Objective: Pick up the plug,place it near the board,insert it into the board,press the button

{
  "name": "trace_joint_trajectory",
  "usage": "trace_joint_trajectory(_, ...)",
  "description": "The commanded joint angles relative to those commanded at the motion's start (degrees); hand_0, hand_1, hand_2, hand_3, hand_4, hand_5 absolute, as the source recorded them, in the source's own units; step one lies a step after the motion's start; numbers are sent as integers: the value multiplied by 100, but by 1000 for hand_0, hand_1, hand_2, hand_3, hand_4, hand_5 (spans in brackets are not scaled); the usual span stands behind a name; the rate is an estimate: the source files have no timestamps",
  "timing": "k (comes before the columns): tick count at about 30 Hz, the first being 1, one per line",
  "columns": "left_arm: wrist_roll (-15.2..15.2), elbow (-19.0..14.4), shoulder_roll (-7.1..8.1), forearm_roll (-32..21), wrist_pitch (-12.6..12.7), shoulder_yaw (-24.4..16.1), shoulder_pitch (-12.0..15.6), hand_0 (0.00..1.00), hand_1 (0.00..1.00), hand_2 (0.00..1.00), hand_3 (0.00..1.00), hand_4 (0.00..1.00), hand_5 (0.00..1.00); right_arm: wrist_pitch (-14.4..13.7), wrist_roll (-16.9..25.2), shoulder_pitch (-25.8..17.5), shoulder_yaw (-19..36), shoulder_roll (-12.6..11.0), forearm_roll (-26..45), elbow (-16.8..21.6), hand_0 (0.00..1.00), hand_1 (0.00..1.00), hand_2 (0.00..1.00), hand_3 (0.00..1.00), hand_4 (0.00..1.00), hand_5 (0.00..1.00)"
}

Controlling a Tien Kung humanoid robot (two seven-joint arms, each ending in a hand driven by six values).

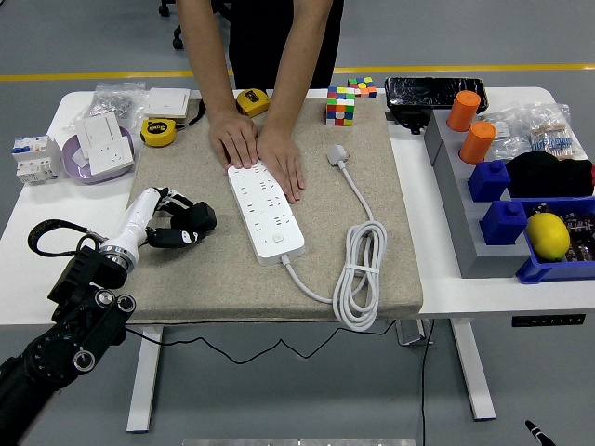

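The white plug [337, 153] lies on the beige mat [390, 186], right of the white power strip [268, 209]. Its cable runs down to a coil [358, 269] and back into the strip's near end. The strip's button [277, 239] sits near that end. A person's two hands [260, 149] lie flat on the strip's far end. My left hand [186, 223] rests on the mat, a hand's width left of the strip, with fingers closing around a black plug. My right hand does not show.
A Rubik's cube [340, 105] stands at the mat's far edge. Tape measures [159, 131], a bowl with sockets [98, 153] and a breaker [33, 156] lie at the left. Grey and blue bins [493, 200] with orange cups and a lemon [548, 234] fill the right.
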Motion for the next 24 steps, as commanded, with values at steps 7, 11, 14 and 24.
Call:
trace_joint_trajectory(7,28,-6,24,6,20,92,-51,517,353,376,443,817,28,-2,-13,-5,40,-3,-22,0,819,742,741,774,998,998)
trace_joint_trajectory(11,49,-43,32,-16,1,140,-91,509,344,370,436,772,7,-2,-14,-8,34,3,-12,0,821,742,741,774,998,998)
trace_joint_trajectory(14,68,-93,60,-48,-15,232,-141,509,344,370,436,772,7,-2,-11,-4,15,6,8,0,821,742,741,774,998,998)
trace_joint_trajectory(24,121,-237,158,-168,-8,770,-525,520,367,367,437,766,2,-2,-10,15,-36,6,54,0,820,742,741,775,998,998)
